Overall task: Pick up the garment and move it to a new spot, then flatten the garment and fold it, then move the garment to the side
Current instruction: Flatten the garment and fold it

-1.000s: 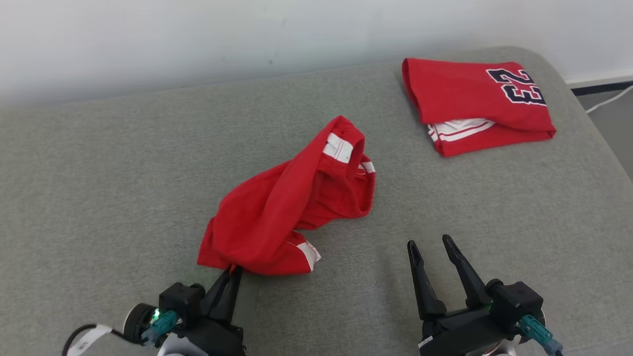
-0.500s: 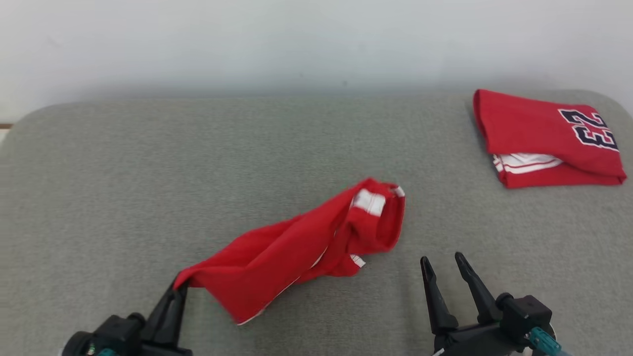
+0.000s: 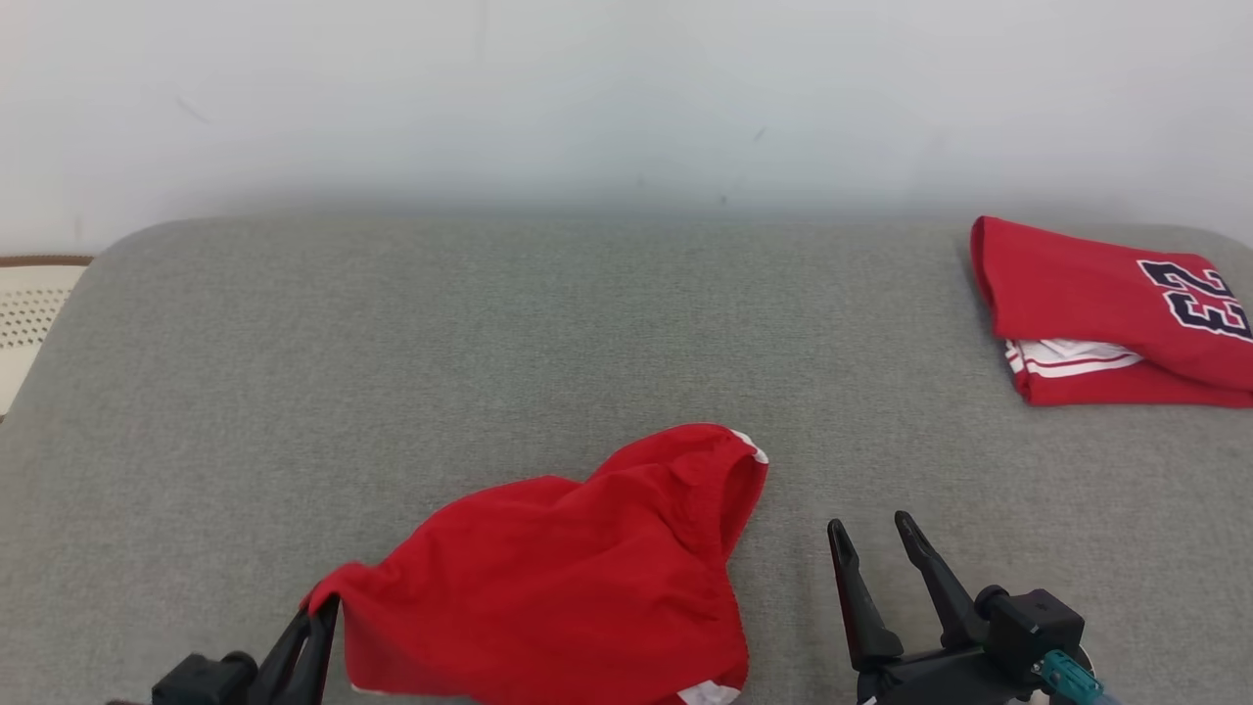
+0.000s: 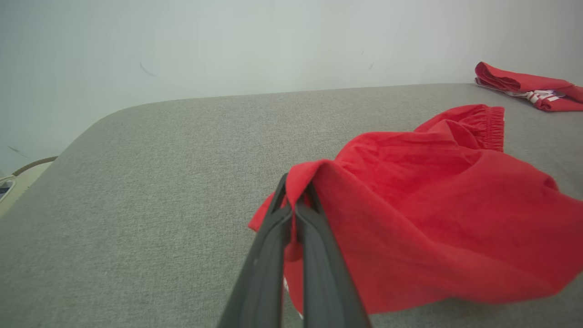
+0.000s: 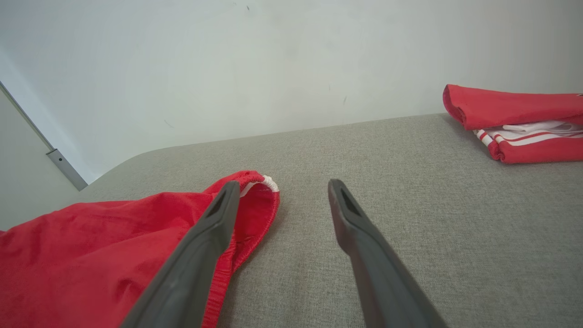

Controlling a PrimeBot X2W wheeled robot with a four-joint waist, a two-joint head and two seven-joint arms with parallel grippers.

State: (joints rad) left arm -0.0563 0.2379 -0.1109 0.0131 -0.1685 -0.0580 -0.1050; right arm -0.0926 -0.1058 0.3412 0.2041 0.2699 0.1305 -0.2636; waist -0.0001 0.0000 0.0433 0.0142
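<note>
The garment (image 3: 568, 578) is a crumpled pair of red shorts with white trim, lying near the front of the grey padded surface (image 3: 489, 323). My left gripper (image 3: 323, 612) is shut on its left corner, which is lifted off the surface; the left wrist view shows the cloth (image 4: 432, 205) pinched between the two dark fingers (image 4: 296, 191) and draping to the right. My right gripper (image 3: 869, 529) stands open to the right of the shorts with nothing between its fingers; in its own view the garment (image 5: 91, 246) lies left of the gripper (image 5: 282, 191).
A folded red jersey (image 3: 1106, 313) with a dark number lies at the back right of the surface, and the jersey (image 5: 519, 120) also shows in the right wrist view. A pale wall rises behind. A cream perforated object (image 3: 29, 313) sits beyond the left edge.
The head camera has turned left and lifted. My left gripper has pulled the shorts' corner leftward and nearer, and the bunched cloth has spread out wider. The right gripper stays open.
</note>
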